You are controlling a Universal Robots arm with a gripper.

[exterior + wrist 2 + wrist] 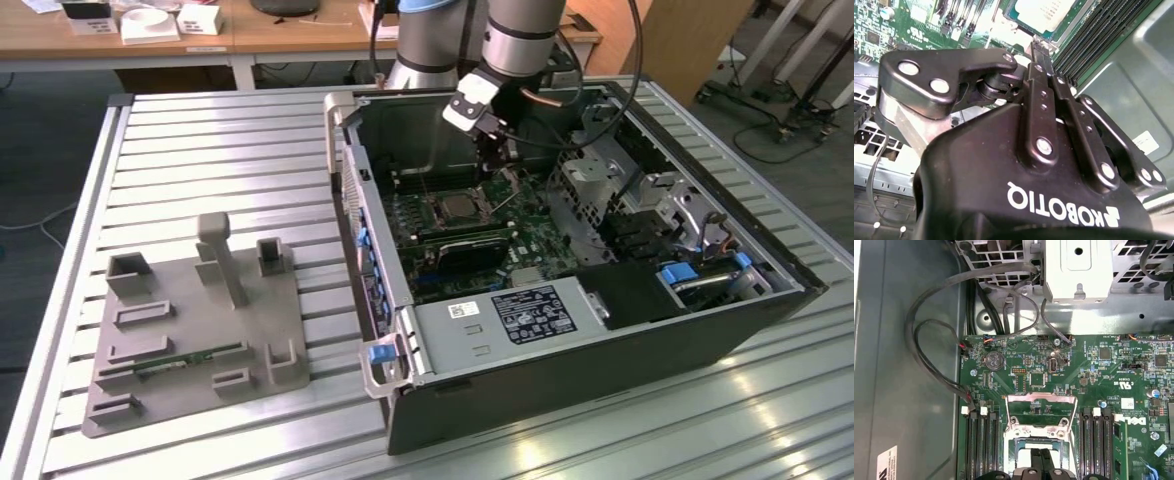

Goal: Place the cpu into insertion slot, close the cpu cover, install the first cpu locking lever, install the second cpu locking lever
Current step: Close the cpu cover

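Note:
The cpu [1041,12] shows its silvery top with a green edge and lies in the insertion slot [1039,442] on the green board inside the open computer case. In the exterior view the cpu [459,209] is a pale square in the middle of the board. The cpu cover [1040,398] is a silvery frame that appears swung open, with board visible through its window. My gripper [507,170] hangs inside the case just above the slot. Its black fingers [1036,75] are pressed together with nothing between them, and the gripper [1040,462] tip sits at the slot's edge.
Black memory slots [979,445] flank the socket on both sides. Loose cables [929,340] loop past the board's edge near a metal drive cage [1079,270]. The case walls [350,200] close in the work area. A grey fixture [200,330] lies on the slatted table.

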